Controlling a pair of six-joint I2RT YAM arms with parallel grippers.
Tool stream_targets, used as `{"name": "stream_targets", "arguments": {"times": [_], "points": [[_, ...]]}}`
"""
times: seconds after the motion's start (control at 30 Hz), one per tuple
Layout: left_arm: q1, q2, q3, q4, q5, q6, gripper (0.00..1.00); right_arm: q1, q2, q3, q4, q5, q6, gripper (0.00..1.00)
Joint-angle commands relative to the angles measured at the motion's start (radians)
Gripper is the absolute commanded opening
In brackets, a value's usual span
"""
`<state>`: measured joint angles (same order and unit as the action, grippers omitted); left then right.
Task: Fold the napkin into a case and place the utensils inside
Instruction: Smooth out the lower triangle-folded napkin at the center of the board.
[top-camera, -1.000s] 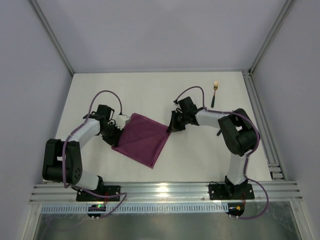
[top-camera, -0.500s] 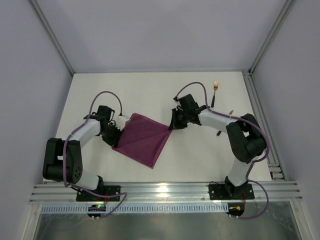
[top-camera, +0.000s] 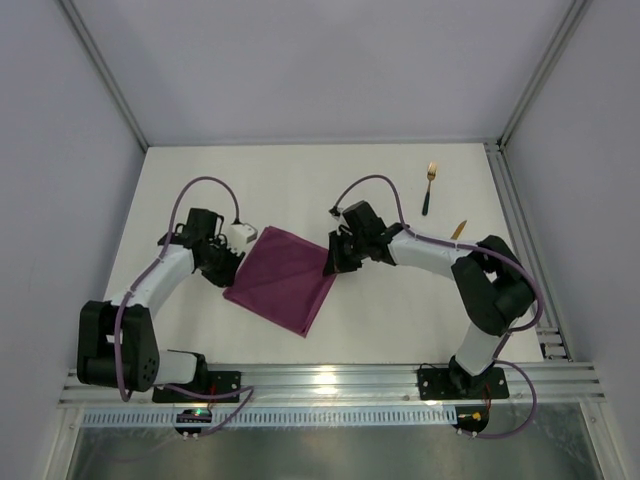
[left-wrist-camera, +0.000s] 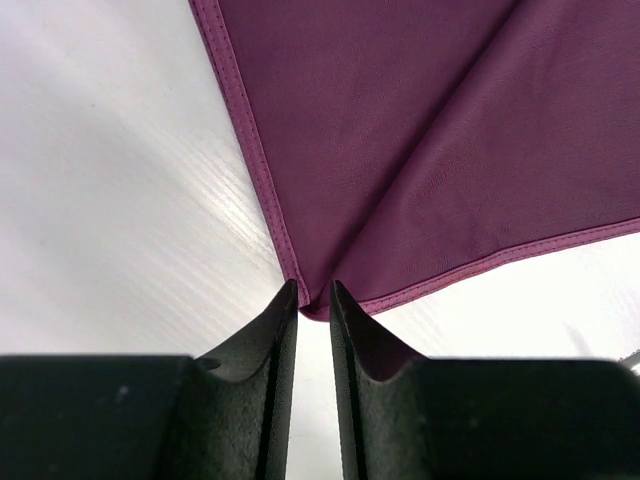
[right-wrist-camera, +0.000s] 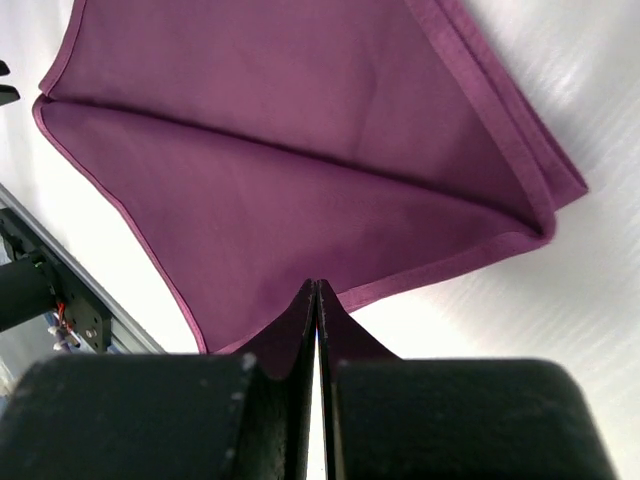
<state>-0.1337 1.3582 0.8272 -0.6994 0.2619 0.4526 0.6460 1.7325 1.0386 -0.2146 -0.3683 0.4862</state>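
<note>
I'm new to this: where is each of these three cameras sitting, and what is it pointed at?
Top external: fixed above and behind, looking down at the table; both arms, napkin, fork and knife show.
Left wrist: on the left arm, facing a napkin corner; left tool fills the bottom.
Right wrist: on the right arm, facing the napkin's edge; right tool, shut.
All three share the napkin.

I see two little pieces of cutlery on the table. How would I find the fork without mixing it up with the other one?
Start at the white table's far right corner, beside the metal rail. The fork lies there, alone, beyond the right arm's elbow. Its gold tines point to the back wall and its dark handle is in full view, whereas the knife, nearer the arm, shows only a gold blade.
</note>
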Motion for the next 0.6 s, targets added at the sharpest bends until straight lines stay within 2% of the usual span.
{"name": "stream_targets", "arguments": {"times": [0.0, 0.33, 0.57], "points": [[-0.003, -0.030, 0.016, -0.008, 0.016, 0.006, 0.21, 0.030, 0.004, -0.017, 0.072, -0.023, 0.025, 0.04], [-0.072, 0.036, -0.039, 0.024, -0.022, 0.014, 0.22, 0.030, 0.074, -0.026, 0.061, 0.006, 0.028, 0.04], [-0.078, 0.079, -0.051, 0.047, -0.070, 0.014, 0.22, 0.015, 0.079, -0.055, 0.046, 0.025, 0.028, 0.04]]}}
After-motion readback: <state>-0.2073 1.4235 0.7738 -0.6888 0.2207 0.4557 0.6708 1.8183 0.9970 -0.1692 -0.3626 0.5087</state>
